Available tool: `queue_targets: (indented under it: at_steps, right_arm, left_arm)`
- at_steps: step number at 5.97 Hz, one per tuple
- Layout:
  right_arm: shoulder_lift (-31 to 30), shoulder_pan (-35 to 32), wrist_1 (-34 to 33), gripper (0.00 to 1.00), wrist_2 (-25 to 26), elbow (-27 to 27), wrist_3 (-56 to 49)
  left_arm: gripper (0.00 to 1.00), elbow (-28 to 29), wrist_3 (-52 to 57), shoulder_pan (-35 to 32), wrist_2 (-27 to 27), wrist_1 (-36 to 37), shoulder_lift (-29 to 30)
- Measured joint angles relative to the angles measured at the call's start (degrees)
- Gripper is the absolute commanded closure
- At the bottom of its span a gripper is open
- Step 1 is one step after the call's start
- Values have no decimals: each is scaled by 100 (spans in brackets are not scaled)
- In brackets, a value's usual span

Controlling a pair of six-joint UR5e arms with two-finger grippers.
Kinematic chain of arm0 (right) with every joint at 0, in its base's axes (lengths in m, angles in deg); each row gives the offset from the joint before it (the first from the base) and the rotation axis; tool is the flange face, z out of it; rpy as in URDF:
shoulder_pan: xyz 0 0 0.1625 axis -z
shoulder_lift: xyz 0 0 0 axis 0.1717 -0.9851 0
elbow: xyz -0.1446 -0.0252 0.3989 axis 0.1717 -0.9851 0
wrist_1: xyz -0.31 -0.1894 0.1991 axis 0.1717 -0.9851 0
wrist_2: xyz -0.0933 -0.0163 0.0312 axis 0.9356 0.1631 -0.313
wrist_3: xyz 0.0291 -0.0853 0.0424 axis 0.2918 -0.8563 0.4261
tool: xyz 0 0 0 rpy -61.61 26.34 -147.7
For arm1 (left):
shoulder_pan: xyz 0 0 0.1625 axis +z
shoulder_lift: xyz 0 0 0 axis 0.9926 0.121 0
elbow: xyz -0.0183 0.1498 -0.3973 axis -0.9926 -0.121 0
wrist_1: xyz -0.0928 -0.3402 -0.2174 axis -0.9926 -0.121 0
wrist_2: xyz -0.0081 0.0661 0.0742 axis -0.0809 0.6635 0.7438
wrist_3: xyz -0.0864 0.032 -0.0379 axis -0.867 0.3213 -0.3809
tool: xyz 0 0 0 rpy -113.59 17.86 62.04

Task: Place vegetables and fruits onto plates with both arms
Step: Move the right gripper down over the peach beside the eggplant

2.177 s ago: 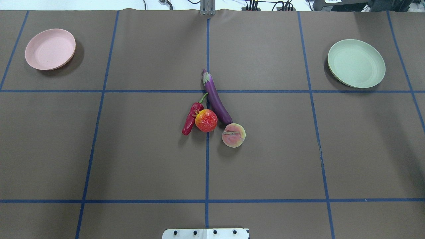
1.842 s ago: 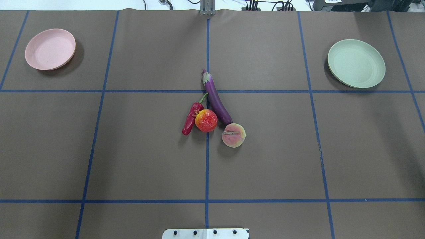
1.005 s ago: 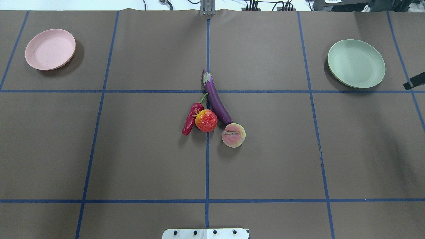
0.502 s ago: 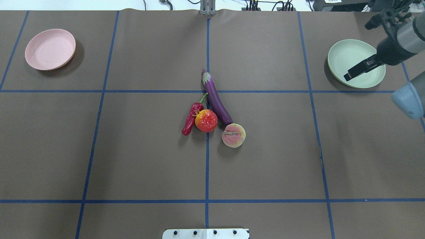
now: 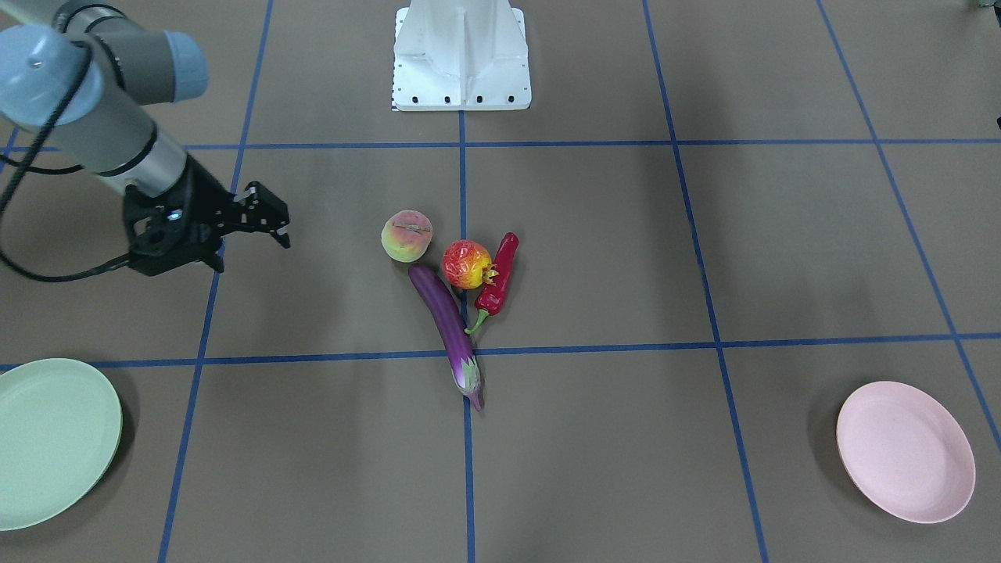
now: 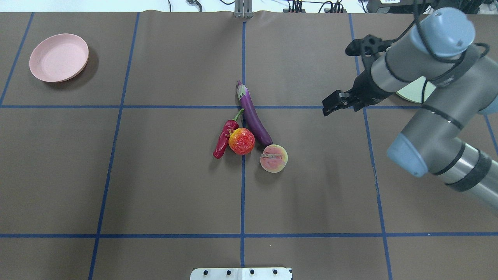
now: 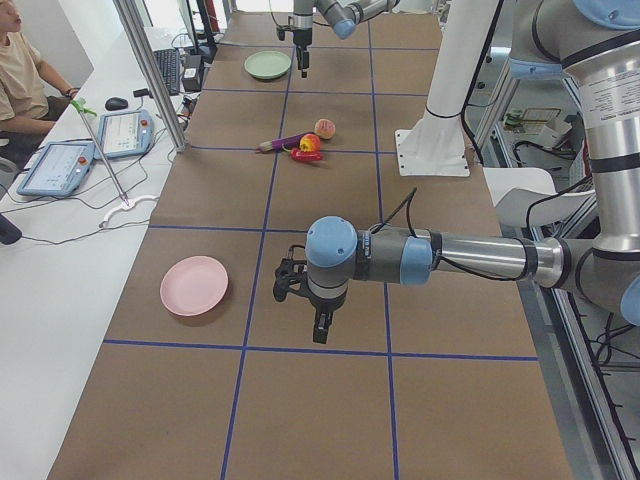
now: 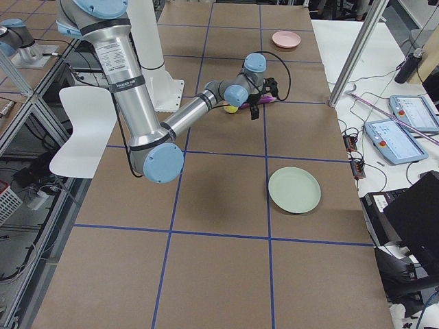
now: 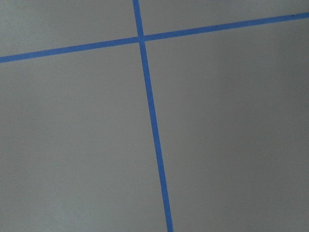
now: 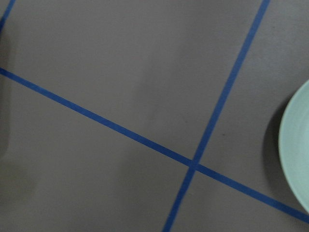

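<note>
Right gripper (image 6: pixel 328 109) hovers right of eggplant (image 6: pixel 253 114) — cap pointing away from robot.

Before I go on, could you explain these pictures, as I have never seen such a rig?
This is a robot: its metal right arm and left arm each end in a black two-finger gripper. The right gripper looks open; the left gripper I cannot judge. Cameras view one moment from above, from opposite, from both table ends and from each wrist. On the brown table lie a long purple eggplant, a red chili, a red-yellow pomegranate and a round peach, between a pale pink plate and a pale mint green plate. Nothing is held.
</note>
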Motion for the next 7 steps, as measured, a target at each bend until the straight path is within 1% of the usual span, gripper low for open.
queue_targets:
  at_steps: [1,2,3,5,7]
  right_arm:
    - [285,580,-205,0,560,52,576]
    - [618,1099,-554,0,1151,36,942]
    - [917,1464,-839,0,1575,-60,1167]
    - [1352,1834,-1000,0,2203,-515,1363]
    - [1383,1932,-1160,1,2493,-665,1232]
  left_arm:
    - [0,0,0,0,0,-1,-9]
    - [0,1,0,0,0,-1,-15]
    - [0,1,0,0,0,1,-21]
    - [0,1,0,0,0,0,-48]
    - [0,4,0,13,0,-1,-53]
